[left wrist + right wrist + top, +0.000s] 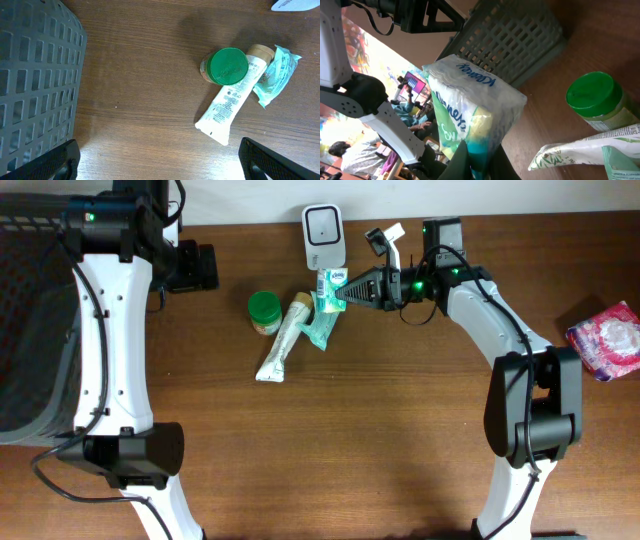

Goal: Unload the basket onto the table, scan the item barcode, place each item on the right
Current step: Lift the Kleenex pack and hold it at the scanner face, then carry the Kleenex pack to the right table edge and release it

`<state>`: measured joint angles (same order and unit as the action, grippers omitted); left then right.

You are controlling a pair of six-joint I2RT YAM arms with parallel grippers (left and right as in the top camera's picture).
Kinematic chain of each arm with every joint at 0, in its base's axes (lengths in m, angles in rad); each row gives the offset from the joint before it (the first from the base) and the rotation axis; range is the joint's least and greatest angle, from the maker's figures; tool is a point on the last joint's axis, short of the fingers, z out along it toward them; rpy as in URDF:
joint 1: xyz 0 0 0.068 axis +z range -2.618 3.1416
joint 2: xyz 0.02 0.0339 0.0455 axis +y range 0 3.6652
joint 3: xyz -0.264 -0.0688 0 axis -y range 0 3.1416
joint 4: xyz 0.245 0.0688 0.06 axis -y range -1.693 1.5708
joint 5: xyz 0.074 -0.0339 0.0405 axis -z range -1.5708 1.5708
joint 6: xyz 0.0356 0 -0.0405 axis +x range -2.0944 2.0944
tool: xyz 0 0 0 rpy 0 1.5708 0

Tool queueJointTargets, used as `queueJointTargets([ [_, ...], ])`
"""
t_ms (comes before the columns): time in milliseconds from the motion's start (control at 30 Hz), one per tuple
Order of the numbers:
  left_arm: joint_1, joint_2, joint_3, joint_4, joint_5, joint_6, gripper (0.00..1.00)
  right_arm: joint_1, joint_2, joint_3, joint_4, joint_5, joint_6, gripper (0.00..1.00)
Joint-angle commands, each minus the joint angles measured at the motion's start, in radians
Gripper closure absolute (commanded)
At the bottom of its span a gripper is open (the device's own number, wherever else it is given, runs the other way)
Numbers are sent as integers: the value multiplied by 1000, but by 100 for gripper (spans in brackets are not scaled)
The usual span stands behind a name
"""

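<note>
From overhead, my right hand (347,290) is clamped shut on the tissue pack (331,281), and the white scanner (323,235) stands just off to one side of my fingertips, near the pack but not touching it. In this view the pack overlaps the top end of a teal packet (321,330) lying on the desk (350,440). A white tube (283,340) and a green-lidded jar (264,311) are huddled just past that packet. A pink packet (608,340) sits well behind my wrist. My left hand (200,268) is well apart from all this, spread wide and holding nothing, with the dark basket (30,330) close by. Through my left wrist, my fingers (55,162) stand far apart with bare desk between them. Ahead to the right the jar (228,65) touches the tube (230,102), the teal packet (276,75) lies against the tube's far side, and the basket (35,75) rises to the left. Through my right wrist, the pack (470,100) stands tilted right above my pinched fingers (457,162), blue lettering showing. Past it to the right are the jar (595,97) and the tube (590,147), with the basket (515,40) farther off.
</note>
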<state>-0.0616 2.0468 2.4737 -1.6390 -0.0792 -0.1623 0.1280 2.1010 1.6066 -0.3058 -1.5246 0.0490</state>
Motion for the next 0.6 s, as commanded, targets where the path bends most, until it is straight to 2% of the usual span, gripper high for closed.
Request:
queueJointTargets([
  [0,-1,3,-4,-1,-4,-9,1,4,-18,15,-16,8,-11,96],
  [67,-1,3,-4,-1,-4,-9,1,11,-18,15,-99,155,-11,96],
  [233,-1,3,-4,-1,-4,-9,1,61,-18,15,-278,835,26,96],
  [367,-1,3,-4,-1,-4,-9,1,88,-18,39,-278,1315,60,96],
  [400,-1,3,-4,-1,-4,-9,1,102,-18,49,-220,1508,31,96],
  [467,-1,3,-4,-1,-4,-8,1,116,-18,48,-138,1574,-72,96],
  [567,-1,3,-4,-1,-4,-9,1,140,-17,48,86,1589,-310,96],
])
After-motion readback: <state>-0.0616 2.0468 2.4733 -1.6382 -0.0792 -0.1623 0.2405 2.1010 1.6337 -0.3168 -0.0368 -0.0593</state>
